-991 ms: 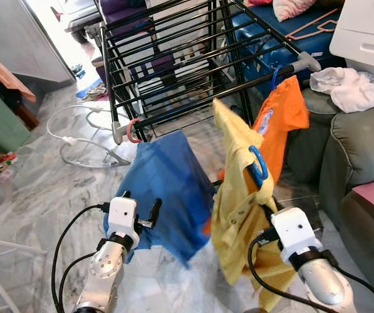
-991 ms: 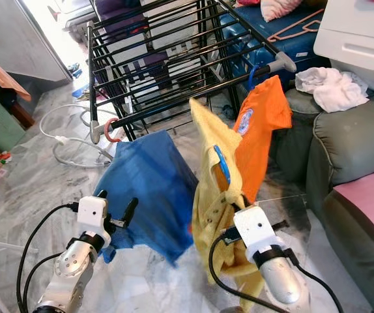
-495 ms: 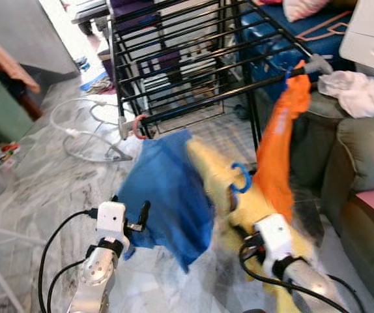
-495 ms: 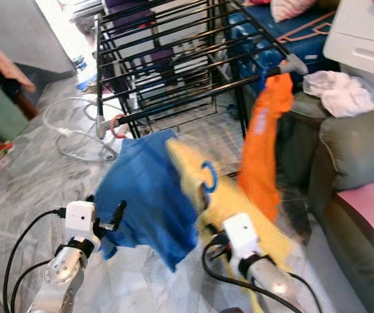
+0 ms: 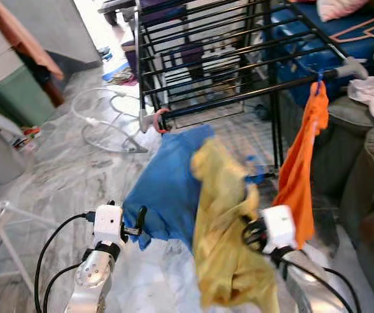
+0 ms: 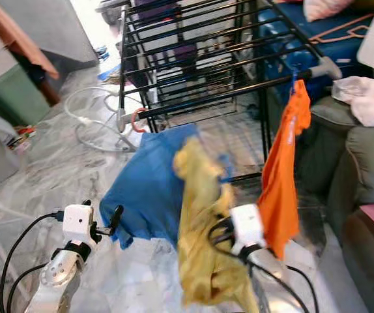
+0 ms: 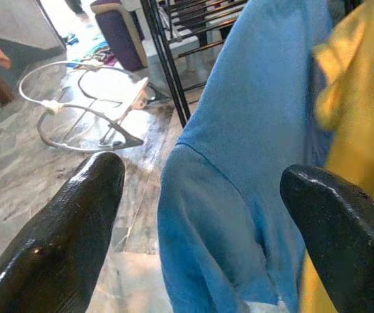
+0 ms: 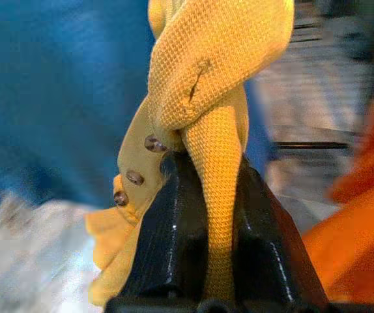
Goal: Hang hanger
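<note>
**Yellow shirt carried toward the rack**

Swung lower since a second ago, the crumpled yellow knit shirt (image 5: 229, 235) still shows its blue hanger hook.

Head views: the black metal drying rack's front rail (image 5: 239, 99) awaits; next, lift and hook.

Left wrist: left gripper (image 7: 200, 228) spread wide, empty.

Right wrist: right gripper (image 8: 206, 215) pinches yellow fabric.

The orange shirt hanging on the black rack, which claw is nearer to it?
Right. The right claw, clamping the yellow knit shirt, sits beside the orange shirt; the left claw is beyond the blue shirt.
</note>
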Controlling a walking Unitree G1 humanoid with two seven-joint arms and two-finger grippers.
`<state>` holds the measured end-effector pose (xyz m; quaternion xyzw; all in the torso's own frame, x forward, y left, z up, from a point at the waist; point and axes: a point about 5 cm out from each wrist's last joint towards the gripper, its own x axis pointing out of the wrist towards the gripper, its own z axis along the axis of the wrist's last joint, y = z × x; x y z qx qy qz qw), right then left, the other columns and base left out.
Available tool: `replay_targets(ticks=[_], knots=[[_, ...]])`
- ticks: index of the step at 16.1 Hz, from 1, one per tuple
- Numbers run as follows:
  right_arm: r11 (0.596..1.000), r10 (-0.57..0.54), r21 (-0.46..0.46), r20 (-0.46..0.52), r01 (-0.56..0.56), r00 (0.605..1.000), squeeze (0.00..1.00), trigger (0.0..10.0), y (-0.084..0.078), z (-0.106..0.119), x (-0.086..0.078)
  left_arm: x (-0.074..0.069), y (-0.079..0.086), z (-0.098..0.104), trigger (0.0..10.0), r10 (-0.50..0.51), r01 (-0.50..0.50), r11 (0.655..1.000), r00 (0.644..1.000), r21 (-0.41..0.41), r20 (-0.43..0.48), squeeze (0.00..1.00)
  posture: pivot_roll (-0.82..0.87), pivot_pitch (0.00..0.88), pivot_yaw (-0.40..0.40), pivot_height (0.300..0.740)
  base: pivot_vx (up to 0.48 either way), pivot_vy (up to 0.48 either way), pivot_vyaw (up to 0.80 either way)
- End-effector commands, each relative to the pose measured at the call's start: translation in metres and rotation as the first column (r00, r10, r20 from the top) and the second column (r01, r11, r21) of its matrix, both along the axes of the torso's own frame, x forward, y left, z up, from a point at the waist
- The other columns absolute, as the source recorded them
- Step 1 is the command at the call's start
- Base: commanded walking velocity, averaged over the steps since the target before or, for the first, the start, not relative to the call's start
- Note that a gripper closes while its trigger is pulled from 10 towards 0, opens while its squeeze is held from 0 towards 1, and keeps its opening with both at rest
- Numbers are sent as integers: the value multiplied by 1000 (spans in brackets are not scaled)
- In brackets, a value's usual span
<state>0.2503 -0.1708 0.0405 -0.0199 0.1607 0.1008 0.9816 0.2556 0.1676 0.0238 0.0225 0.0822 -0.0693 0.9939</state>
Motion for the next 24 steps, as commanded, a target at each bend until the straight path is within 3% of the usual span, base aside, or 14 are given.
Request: replay_targets(ticks=[1, 2, 4, 7, 8, 9, 10, 12, 13, 16, 18, 20, 24], knots=[[996, -83, 30, 81, 80, 993, 0, 10000, -4, 14, 10, 6, 5, 7, 10000, 14, -13, 1000, 1000, -9, 19, 0, -282, 0, 236, 740, 0, 0, 0], [996, -83, 30, 81, 80, 993, 0, 10000, -4, 14, 10, 6, 5, 7, 10000, 14, -13, 1000, 1000, -9, 19, 0, -282, 0, 236, 740, 0, 0, 0], [982, -190, 16, 103, 189, 976, 0, 10000, -19, 18, 12, 12, 3, 7, 10000, 50, -50, 994, 999, -98, -6, 0, -296, 0, 246, 740, 0, 0, 0], [980, -199, -4, 124, 201, 972, 0, 10000, -23, 22, 14, 16, -2, 9, 10000, 55, -56, 990, 998, -126, -8, 0, -307, 0, 225, 740, 0, 0, 0], [983, -176, -27, 125, 181, 976, 0, 10000, -24, 22, 15, 16, -5, 9, 10000, 66, -66, 989, 998, -133, -3, 0, -304, 0, 204, 740, 0, 0, 0], [986, -158, -37, 116, 163, 981, 0, 10000, -23, 23, 17, 17, -5, 9, 10000, 83, -81, 987, 997, -137, 3, 0, -287, 0, 127, 740, 0, 0, 0], [988, -145, -43, 110, 151, 983, 0, 10000, -23, 23, 18, 18, -4, 9, 10000, 94, -92, 986, 996, -140, 8, 0, -287, 0, 127, 740, 0, 0, 0], [995, -39, -85, 83, 46, 996, 0, 10000, -12, 29, 30, 24, 4, 14, 10000, 166, -159, 976, 986, -148, 35, 0, -263, 0, 14, 740, 0, 0, 0], [996, -15, -90, 79, 22, 997, 0, 10000, -10, 30, 34, 24, 7, 14, 10000, 184, -176, 973, 982, -153, 39, 0, -263, 0, 14, 740, 0, 0, 0], [995, 9, -96, 57, -4, 998, 0, 10000, -4, 26, 48, 13, 17, 7, 10000, 244, -239, 960, 970, -149, 18, 0, -215, 0, 19, 740, 0, 0, 0], [996, 11, -92, 58, -6, 998, 0, 10000, -3, 26, 49, 10, 18, 5, 10000, 253, -249, 957, 967, -147, 10, 0, -204, 0, 24, 740, 0, 0, 0], [997, -18, -75, 40, 21, 999, 0, 10000, -6, 15, 48, -4, 22, -2, 10000, 285, -282, 950, 958, -132, 9, 0, -172, 0, 36, 740, 0, 0, 0], [996, -44, -79, 67, 49, 997, 0, 10000, -8, 15, 49, -9, 25, -2, 10000, 289, -284, 951, 957, -124, 17, 0, -162, 0, 45, 740, 0, 0, 0]])
